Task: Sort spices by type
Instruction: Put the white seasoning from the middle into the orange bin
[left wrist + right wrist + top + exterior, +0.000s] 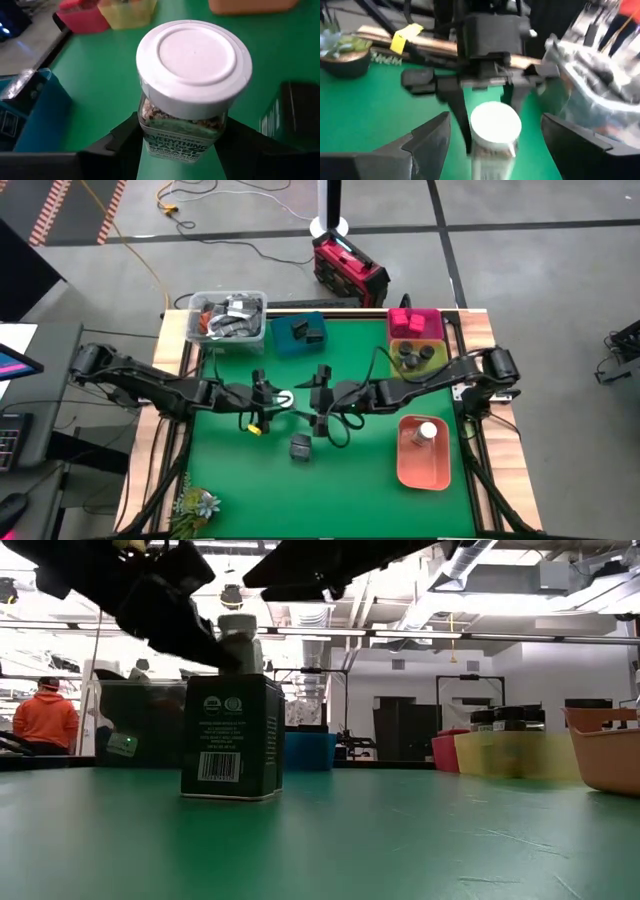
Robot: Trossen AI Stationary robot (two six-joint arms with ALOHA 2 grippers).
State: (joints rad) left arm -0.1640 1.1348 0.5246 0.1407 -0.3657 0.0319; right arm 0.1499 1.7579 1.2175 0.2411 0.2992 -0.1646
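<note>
Between the fingers of the left pincer sits one white-capped jar, gripped by its glass body and held above the green table, near the table's middle. Facing it from the other side, the right pincer has its two fingers spread wide, one on each side of that same jar without touching it. Just below the two pincers in the overhead view, one dark tin stands upright on the mat by itself, well clear of every tray; the low view shows its label and barcode.

Beyond the left pincer, at the far edge of the table, one teal tray holds dark tins, two as far as I can count. Next to it stands one clear tub of grey clutter. Beyond the right pincer, one pink tray holds magenta boxes whose number I cannot tell, and one yellow tray touching it holds three dark-lidded round jars. Nearer than the right pincer and out to its side, one salmon tray holds a single white-capped jar. One small potted plant stands at the near left corner of the table
</note>
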